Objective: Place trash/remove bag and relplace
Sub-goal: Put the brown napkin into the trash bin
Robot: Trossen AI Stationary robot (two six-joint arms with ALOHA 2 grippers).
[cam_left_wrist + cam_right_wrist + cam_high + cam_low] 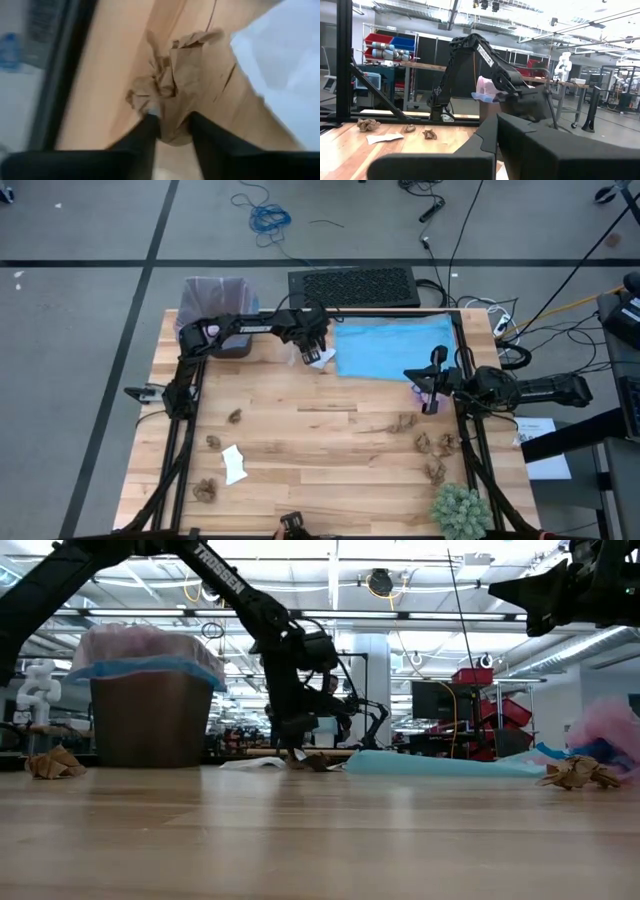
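A crumpled brown paper wad (pixel 175 90) lies on the wooden plank desk (pixel 330 450) at the far centre, beside the light blue plastic bag (pixel 395 348). The left claw (pixel 313 352) is narrowly parted around its near edge. The brown bin with lavender-pink liner (pixel 215 315) stands far left. The right claw (pixel 432 392) hovers right of centre; it is closed.
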